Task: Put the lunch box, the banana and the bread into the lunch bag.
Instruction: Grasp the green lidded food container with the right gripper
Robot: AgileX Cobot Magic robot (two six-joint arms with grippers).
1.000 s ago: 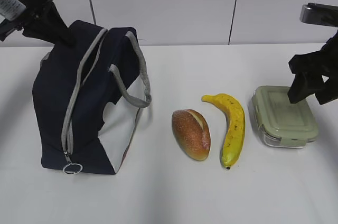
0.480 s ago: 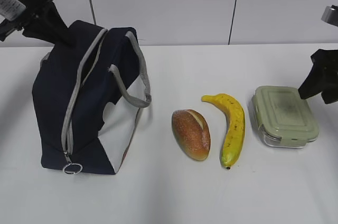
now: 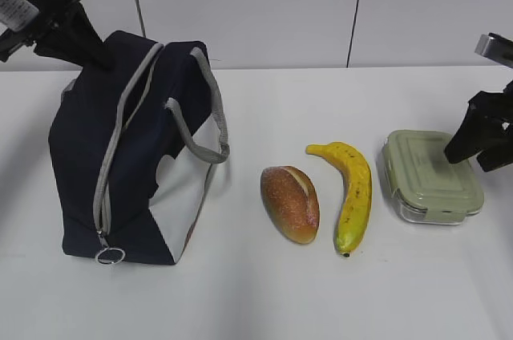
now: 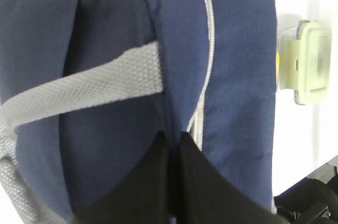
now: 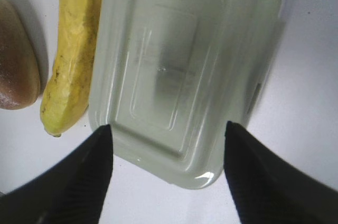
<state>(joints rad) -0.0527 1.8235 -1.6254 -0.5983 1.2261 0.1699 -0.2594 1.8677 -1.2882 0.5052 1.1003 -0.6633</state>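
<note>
Sage-green and snap-lidded, the clear rectangular lunch box (image 5: 185, 71) sits on the white table (image 3: 264, 292), right of the curved yellow banana (image 3: 353, 196) and the golden-brown oval bread loaf (image 3: 290, 202). The right gripper (image 5: 166, 166) hovers above it, fingers spread wide to span the lid. The left gripper (image 4: 174, 182) is pressed together, pinching the navy-blue fabric lunch bag (image 3: 128, 155) beside its grey zipper. Risk: the smooth lid could slip if the fingers close off-centre.
</note>
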